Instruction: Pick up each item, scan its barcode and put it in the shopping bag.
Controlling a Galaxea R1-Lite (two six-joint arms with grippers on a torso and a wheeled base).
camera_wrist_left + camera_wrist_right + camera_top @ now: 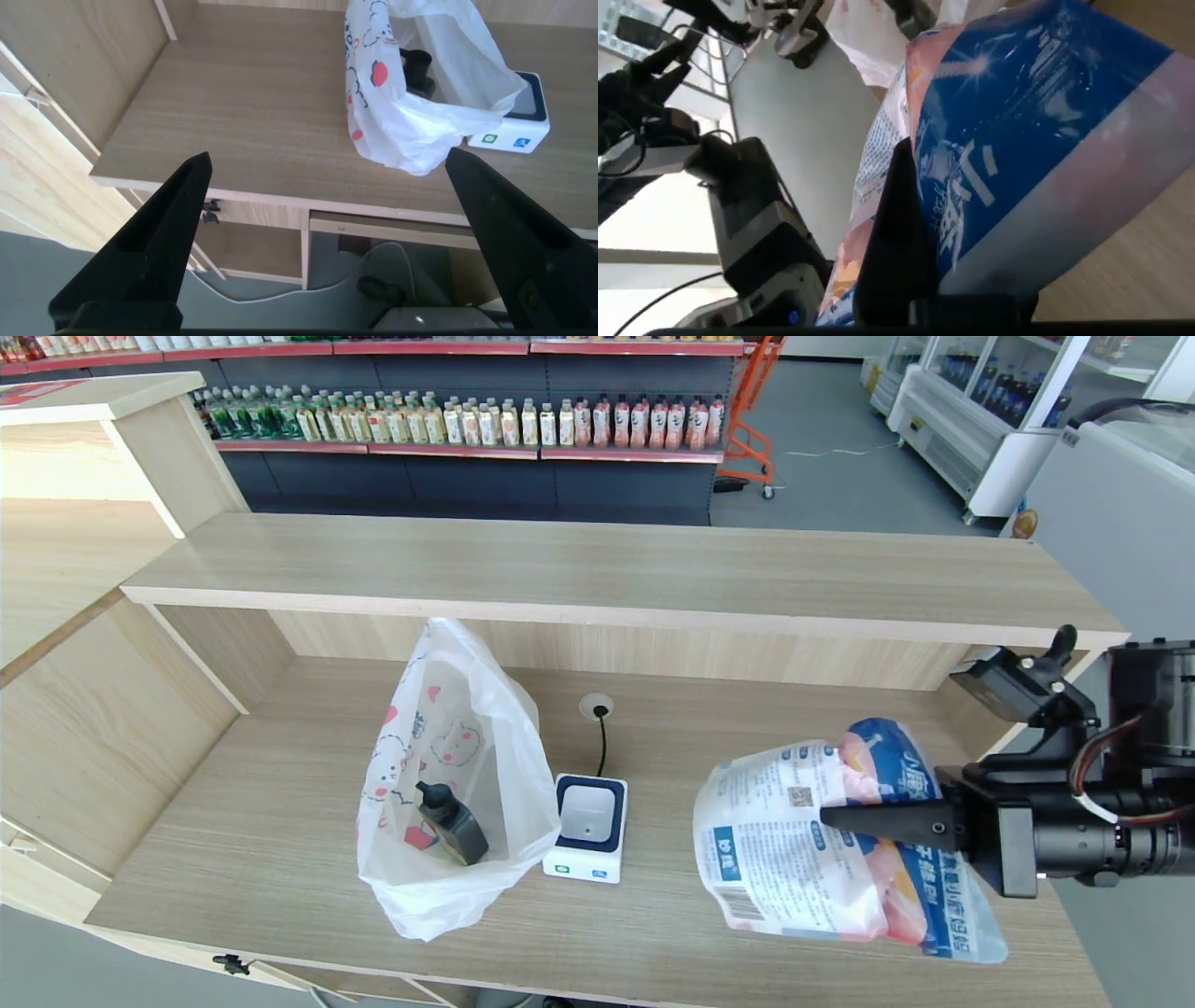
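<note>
Right hand [833,819] grips pack [794,868] near tabletop's [280,840] 4 o'clock edge, scanner [588,826] at its 9. Left hand [327,157] wide, apparently off the 6 o'clock edge.

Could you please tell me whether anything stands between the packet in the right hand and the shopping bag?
Only the barcode scanner, which sits on the counter right beside the shopping bag, on the side facing the packet held in the right hand. Nothing visible lies between the packet and the scanner.

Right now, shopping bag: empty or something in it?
Not empty. A dark bottle leans inside the shopping bag, visible through the bag's open mouth in the head view.
</note>
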